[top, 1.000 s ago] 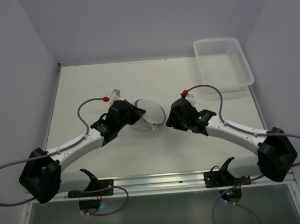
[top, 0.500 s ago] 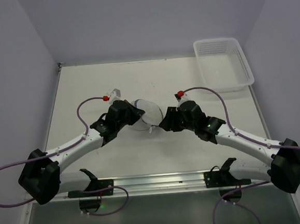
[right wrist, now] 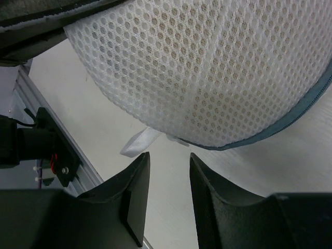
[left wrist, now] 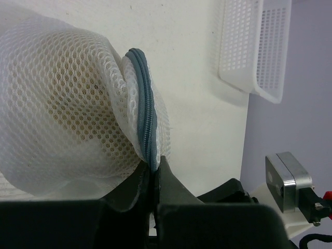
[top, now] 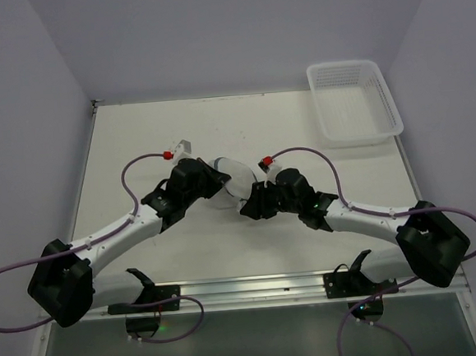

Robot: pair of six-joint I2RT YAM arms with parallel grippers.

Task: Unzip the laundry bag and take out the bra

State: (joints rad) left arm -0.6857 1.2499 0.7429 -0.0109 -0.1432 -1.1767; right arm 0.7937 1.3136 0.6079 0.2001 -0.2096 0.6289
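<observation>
**A:** What takes up the most room?

**B:** The white table (top: 136,136). The white lattice basket (top: 358,134) sits at its far right corner, well apart from both sets of fingers.

**A:** And the laundry bag?

**B:** The laundry bag (top: 231,178) is mid-table, between the two grippers. It is a dome of white mesh, and a tan item (left wrist: 62,109) shows through the weave. It is too blurred to say more.

**A:** What is the left gripper doing?

**B:** The left gripper (left wrist: 154,174) has its fingers pressed together on the bag's edge, pinching it right at the grey zipper (left wrist: 148,114). From the fingertips the zipper runs straight up and away, and the mesh bulges out to one side of it.

**A:** And the right?

**B:** The right gripper (right wrist: 168,155) has its fingers spread with nothing between them. The bag's rounded side hangs just beyond the tips, apart from them, and the zipper curves along its lower edge.

**A:** Anything smaller?

**B:** A small white tab (right wrist: 139,144) sticks out from under the bag, just beside one fingertip. I cannot tell whether they touch.
</observation>
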